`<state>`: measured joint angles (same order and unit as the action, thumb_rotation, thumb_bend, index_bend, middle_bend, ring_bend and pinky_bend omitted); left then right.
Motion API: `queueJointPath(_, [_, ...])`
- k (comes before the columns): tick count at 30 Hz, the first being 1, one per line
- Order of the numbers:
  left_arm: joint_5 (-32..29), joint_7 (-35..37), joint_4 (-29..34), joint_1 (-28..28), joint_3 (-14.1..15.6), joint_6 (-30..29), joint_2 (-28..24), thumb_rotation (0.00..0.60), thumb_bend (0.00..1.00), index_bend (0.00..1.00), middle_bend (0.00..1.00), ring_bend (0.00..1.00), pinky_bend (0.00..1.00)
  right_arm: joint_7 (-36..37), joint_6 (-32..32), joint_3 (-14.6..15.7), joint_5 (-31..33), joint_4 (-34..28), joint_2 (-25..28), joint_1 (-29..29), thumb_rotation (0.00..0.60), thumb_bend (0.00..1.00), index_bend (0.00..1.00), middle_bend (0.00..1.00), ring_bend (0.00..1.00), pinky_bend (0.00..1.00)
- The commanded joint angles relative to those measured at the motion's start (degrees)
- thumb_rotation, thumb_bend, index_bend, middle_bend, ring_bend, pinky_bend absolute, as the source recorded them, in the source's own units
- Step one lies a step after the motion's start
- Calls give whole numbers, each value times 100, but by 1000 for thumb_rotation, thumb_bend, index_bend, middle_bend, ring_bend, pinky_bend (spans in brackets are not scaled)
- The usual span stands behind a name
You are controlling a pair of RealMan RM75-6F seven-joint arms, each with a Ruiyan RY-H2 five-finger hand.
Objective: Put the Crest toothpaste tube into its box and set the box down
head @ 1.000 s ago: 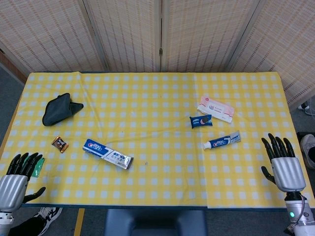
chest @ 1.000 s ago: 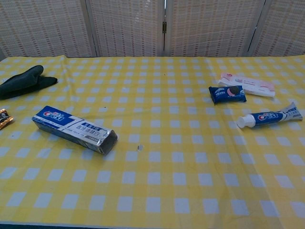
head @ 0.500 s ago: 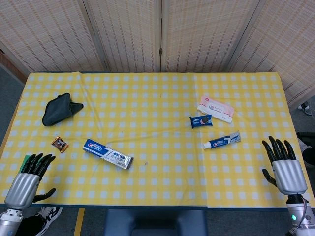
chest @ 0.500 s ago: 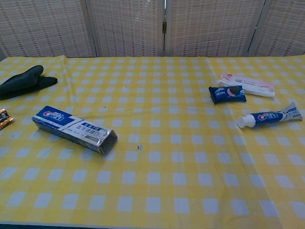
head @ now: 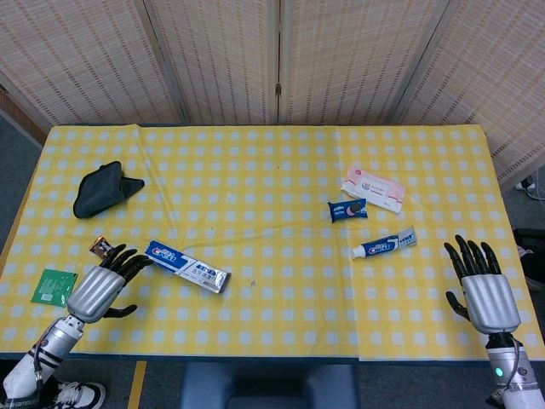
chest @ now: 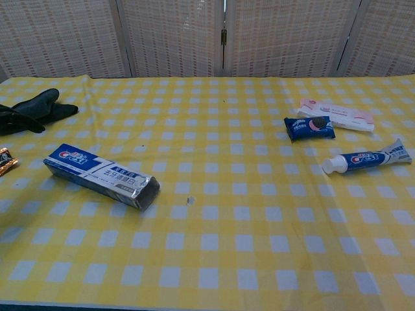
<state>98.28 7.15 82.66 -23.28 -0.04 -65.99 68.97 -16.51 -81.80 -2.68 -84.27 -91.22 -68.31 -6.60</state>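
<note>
The blue Crest box [head: 186, 266] lies flat at the front left of the yellow checked table [head: 272, 162], its open silver end facing right; in the chest view the box [chest: 102, 175] sits at centre left. The Crest tube [head: 385, 245] lies on the right, white cap to the left, and the chest view has this tube [chest: 366, 158] too. My left hand [head: 102, 285] hovers open, its fingertips just short of the box's left end. Its dark fingers [chest: 16, 118] show at the chest view's left edge. My right hand [head: 479, 285] is open near the front right edge, right of the tube.
An Oreo pack [head: 347, 209] and a pink-and-white pack [head: 372, 187] lie just behind the tube. A dark cloth [head: 104, 189] is at the back left. A small brown snack packet [head: 100, 247] and a green packet [head: 54, 285] lie beside my left hand.
My left hand has moved in from the front left corner toward the box's left end, uncovering the green packet. The right hand shifted only slightly. Box and tube have not moved.
</note>
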Motion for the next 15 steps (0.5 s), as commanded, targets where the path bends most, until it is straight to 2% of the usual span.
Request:
queueJointPath(1, [-188,383,-644,-529,-155,632,327,600,225,179,202,123,1,-24,127,-60,143,9,-34,-54,600,336,0,0,0,0])
queueJointPath(5, [-395,398,-1063,-828,-233,1033,643,600,225,178,202,122,5,-94,405,-120,361,33,-76,-175,600,336,0,0,0,0])
queueJointPath(15, [-455,559,-1580,-1346,-62,1638,1080,600,224,183,202,122,0,-189,657,-165,603,128,-133,-303,600,335,0,0,0,0])
